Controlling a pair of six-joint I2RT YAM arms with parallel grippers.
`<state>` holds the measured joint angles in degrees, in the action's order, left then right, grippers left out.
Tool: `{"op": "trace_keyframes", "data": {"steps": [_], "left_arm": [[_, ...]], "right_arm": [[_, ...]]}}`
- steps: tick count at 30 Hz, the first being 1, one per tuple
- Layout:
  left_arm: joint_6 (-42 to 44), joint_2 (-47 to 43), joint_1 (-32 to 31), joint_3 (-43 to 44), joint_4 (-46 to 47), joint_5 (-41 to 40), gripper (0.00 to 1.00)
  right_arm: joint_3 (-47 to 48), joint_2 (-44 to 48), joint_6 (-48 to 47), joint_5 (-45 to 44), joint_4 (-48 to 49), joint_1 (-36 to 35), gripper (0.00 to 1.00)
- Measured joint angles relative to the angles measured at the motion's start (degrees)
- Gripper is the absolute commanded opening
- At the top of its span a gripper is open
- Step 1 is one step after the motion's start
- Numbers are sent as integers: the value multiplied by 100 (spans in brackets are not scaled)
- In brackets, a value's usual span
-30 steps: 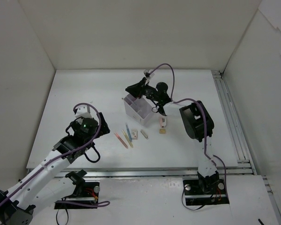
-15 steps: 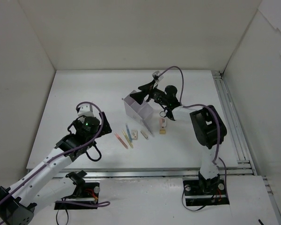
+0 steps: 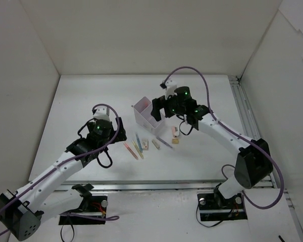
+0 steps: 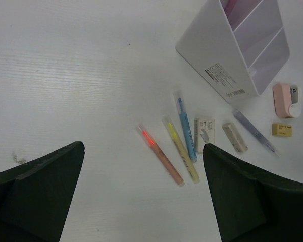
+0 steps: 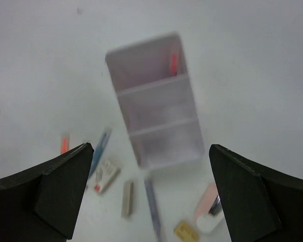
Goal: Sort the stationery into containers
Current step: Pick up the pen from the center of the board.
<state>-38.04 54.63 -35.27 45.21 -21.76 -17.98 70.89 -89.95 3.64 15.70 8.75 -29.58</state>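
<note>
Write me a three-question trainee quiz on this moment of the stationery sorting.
1. True or false: the left gripper and the right gripper are both open and hold nothing.
2. On the table, which pen lies between the pink pen and the blue pen? A purple; B yellow; C green.
3. What already sits in an end compartment of the box?

Key: 1 true. 2 B, the yellow pen. 3 one reddish pen.
</note>
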Motion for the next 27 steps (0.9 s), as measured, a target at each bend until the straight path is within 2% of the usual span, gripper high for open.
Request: {"op": "trace_keyframes", "data": {"steps": [6,12,16,21,27], "left_arm": [[238,210,2,111,142,341,100],[297,-120,2,-42,258,479,100],[295,-280,2,-251,273,509,100],[289,-330,2,-291,251,511,100],[264,-599,2,-293,164,479,100]], "right_arm": [[-1027,658,-120,-232,-1714,-376,98],[-1429,802,-350,-780,-2507,-822,98],[-1287,442,-522,-1106,-2559,-918,98],[-1064,-442,-570,-1298,-2072,-977,98],[-1067,-704,-568,-1703,-1580,-1027,97]]}}
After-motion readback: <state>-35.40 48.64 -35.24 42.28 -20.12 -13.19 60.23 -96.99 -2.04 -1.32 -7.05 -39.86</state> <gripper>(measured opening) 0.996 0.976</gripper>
